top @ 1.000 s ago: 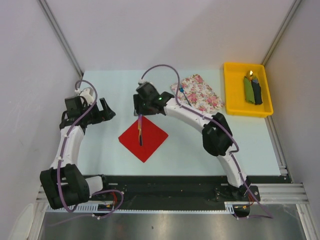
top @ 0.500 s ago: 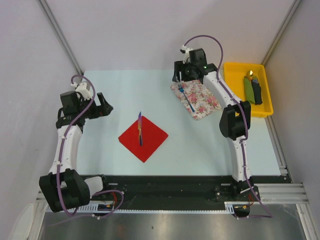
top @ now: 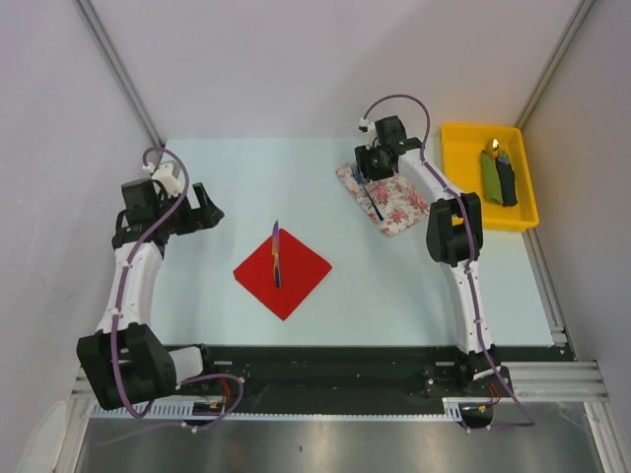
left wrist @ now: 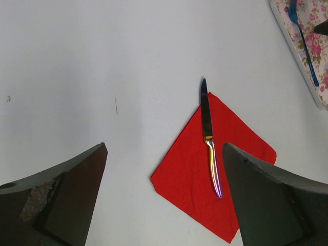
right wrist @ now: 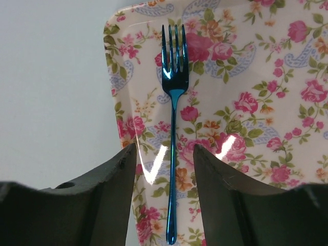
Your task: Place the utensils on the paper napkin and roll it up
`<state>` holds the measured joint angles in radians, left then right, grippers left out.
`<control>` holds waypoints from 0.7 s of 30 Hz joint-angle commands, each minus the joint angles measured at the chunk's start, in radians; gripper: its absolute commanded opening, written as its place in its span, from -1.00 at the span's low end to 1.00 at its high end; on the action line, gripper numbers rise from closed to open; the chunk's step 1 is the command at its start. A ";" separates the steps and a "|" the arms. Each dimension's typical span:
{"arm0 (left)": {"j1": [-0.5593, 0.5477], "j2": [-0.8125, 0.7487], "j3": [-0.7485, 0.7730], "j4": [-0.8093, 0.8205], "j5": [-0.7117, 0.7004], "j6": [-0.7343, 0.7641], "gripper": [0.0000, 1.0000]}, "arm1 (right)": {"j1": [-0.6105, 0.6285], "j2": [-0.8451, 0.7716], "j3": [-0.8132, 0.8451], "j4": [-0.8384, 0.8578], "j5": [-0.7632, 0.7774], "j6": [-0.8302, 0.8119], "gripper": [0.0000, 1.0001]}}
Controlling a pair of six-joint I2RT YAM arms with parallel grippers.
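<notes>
The knife (top: 277, 254) lay on the red paper napkin (top: 296, 278); the fork (right wrist: 172, 128) was on the floral tray (right wrist: 266, 77), far right. The right gripper (right wrist: 165, 154) straddled its handle, fingers apart (not yet pinching), so closing and lifting likely came next. The left gripper (top: 207, 210) hung wide open.

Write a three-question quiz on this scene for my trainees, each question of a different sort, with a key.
1. True or false: the knife lies on the red napkin.
2. The blue fork lies on: A the floral tray; B the red napkin; C the yellow bin.
3. Which arm's pincer straddles the fork's handle, and are its jaws open or shut?

Key: 1 true; 2 A; 3 the right pincer, open, not yet gripping the handle.
</notes>
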<state>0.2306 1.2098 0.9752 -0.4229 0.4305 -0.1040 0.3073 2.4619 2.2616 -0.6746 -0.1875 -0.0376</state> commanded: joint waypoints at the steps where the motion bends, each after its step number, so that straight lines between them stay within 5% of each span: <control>1: 0.007 -0.004 0.019 0.019 0.010 0.009 1.00 | 0.006 0.023 0.035 0.043 0.049 -0.039 0.04; 21: 0.007 0.025 -0.004 0.035 0.010 0.004 1.00 | 0.042 0.077 -0.026 0.096 0.112 -0.082 -0.24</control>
<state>0.2314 1.2293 0.9749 -0.4210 0.4305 -0.1047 0.3248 2.5381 2.2597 -0.6128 -0.0971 -0.0944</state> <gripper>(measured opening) 0.996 0.396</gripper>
